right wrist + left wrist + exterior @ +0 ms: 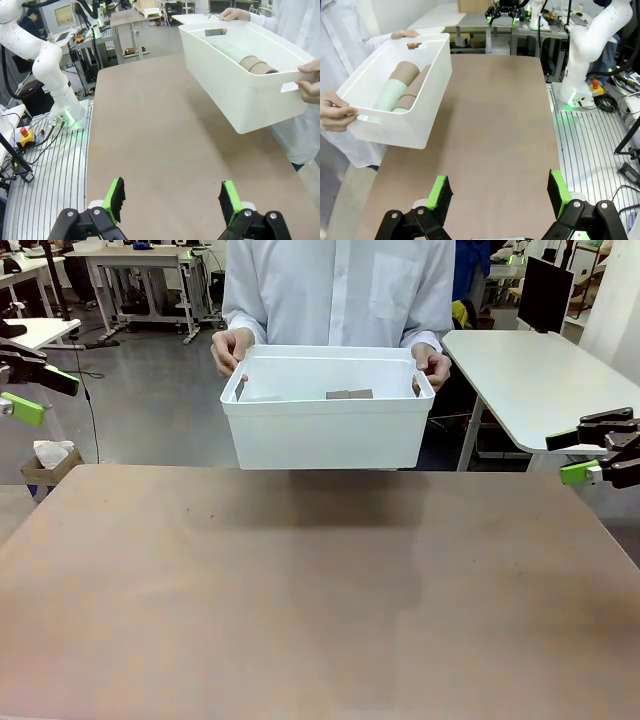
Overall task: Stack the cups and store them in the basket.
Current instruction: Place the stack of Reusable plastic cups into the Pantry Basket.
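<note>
My left gripper hangs at the bottom of its own wrist view with the jaws spread wide and nothing between them, over bare table. My right gripper is the same: jaws wide apart, empty, low in its frame. In the front view they sit at the far left edge and far right edge, both well apart from the basket.

The basket is in the upper middle of the front view, lifted clear of the table, with the person's hands gripping the two short ends at the rim. It looks like thin, stiff white plastic, light in itself, smooth and probably slippery on its flat walls. I judge its rim or the cut-out handle slots the only sensible places for my jaws; the body is far too wide to span.

Inside it, the cups lie on their sides along the bottom, seen at upper left of the left wrist view: one pale green and at least two brown, with brown rims showing close together at one end, so some seem nested, though I cannot count them. From the right wrist view the same cups show at upper right as brown rims beside a pale green side. They look matte, rigid and light, likely easy to pinch across a rim or around the narrow end, and apt to roll as they lie.
</note>
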You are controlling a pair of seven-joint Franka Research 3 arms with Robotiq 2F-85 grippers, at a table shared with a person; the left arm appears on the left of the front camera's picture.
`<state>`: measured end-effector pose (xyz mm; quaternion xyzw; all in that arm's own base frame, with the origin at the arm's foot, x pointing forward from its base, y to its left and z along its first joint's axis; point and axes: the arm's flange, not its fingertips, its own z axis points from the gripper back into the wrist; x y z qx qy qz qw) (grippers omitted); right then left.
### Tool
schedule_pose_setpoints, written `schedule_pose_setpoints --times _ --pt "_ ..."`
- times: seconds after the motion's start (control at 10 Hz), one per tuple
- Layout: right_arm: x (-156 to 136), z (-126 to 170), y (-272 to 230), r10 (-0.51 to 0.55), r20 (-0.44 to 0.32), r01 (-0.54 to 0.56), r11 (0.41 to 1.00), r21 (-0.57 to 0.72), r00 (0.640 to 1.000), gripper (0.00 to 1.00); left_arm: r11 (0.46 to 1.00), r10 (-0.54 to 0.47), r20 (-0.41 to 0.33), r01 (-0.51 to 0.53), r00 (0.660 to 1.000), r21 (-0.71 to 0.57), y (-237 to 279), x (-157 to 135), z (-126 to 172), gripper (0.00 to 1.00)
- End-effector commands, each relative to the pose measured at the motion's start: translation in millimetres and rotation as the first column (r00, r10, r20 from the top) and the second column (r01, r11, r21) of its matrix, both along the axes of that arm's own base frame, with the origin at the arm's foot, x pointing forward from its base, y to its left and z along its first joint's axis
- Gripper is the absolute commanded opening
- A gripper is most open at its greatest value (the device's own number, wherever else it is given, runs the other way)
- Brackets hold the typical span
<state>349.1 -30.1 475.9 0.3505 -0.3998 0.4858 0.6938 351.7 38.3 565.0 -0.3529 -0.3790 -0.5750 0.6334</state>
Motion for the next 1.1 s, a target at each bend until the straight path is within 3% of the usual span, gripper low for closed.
schedule_pose_setpoints --times 0.0,1.0 --pt "1.5 4.2 1.2 -0.01 -0.007 0.01 1.0 0.022 1.0 1.0 1.0 0.001 -0.007 -0.001 1.0 -0.017 -0.5 1.1 3.0 1.0" --pt "1.5 4.2 1.2 -0.01 -0.007 0.01 1.0 0.022 1.0 1.0 1.0 0.001 -0.007 -0.001 1.0 -0.017 -0.5 1.1 3.0 1.0"
